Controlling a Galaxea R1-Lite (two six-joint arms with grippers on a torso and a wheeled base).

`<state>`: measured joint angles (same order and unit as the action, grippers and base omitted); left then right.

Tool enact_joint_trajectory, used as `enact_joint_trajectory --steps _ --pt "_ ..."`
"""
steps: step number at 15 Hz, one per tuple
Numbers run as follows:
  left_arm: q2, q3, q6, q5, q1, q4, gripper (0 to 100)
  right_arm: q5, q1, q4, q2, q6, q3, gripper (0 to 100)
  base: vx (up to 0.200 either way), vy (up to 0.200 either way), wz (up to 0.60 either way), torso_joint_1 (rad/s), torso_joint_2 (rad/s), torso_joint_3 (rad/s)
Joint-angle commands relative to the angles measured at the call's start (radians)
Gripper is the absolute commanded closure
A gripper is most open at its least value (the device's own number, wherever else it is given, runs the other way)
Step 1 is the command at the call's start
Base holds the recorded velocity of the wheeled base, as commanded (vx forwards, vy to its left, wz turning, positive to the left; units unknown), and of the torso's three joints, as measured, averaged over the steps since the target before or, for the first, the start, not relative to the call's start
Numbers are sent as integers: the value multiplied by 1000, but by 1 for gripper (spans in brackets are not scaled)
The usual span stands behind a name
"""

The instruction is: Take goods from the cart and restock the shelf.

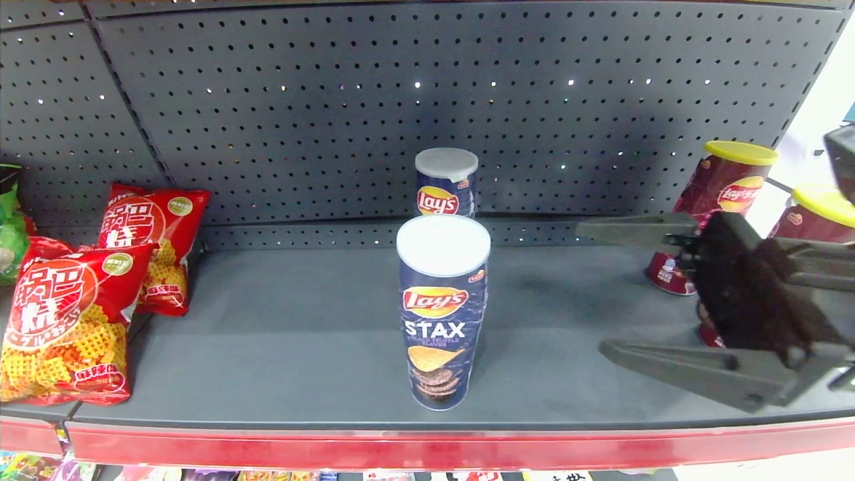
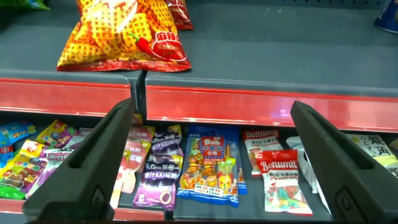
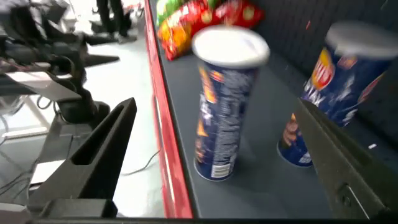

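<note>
Two blue chip cans with grey lids stand upright on the grey shelf [image 1: 300,334], one behind the other. The front can [image 1: 443,314] [image 3: 227,106] is near the red front edge and the rear can [image 1: 446,182] [image 3: 329,93] is against the pegboard. My right gripper [image 1: 591,290] [image 3: 214,106] hangs open over the shelf to the right of the front can, apart from it and holding nothing. My left gripper [image 2: 211,109] is open and empty, low in front of the red shelf edge [image 2: 249,99].
Red snack bags [image 1: 73,314] [image 2: 124,34] lie at the shelf's left end. Two red cans with yellow lids [image 1: 728,194] stand at the right, behind my right gripper. Bare shelf lies between the bags and the blue cans. Candy bags [image 2: 208,168] fill the lower shelf.
</note>
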<state>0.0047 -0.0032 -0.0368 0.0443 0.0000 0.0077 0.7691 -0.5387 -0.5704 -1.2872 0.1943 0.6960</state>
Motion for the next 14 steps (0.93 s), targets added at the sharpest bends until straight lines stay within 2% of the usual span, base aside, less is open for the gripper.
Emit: enact_joint_trajectory --steps 1,4,6,8,9,10,11,12,14 --pt "1 0 0 0 0 0 0 -2 17 3 305 -35 -133 0 0 0 0 0 0 0" --pt "1 0 0 0 0 0 0 10 91 9 608 -128 -291 0 0 0 0 0 0 0" --pt "1 0 0 0 0 0 0 6 186 9 802 -182 -394 0 0 0 0 0 0 0" --pt "1 0 0 0 0 0 0 -16 263 52 919 -243 -423 0 0 0 0 0 0 0" --pt "1 0 0 0 0 0 0 -60 385 225 1010 -279 -392 0 0 0 0 0 0 0" --pt "1 0 0 0 0 0 0 -94 434 304 1051 -292 -383 0 0 0 0 0 0 0" --pt "1 0 0 0 0 0 0 -134 465 362 1092 -305 -378 0 0 0 0 0 0 0" --pt "1 0 0 0 0 0 0 -217 513 468 1125 -306 -366 0 0 0 0 0 0 0" --pt "1 0 0 0 0 0 0 -404 519 590 1143 -306 -375 0 0 0 0 0 0 0"
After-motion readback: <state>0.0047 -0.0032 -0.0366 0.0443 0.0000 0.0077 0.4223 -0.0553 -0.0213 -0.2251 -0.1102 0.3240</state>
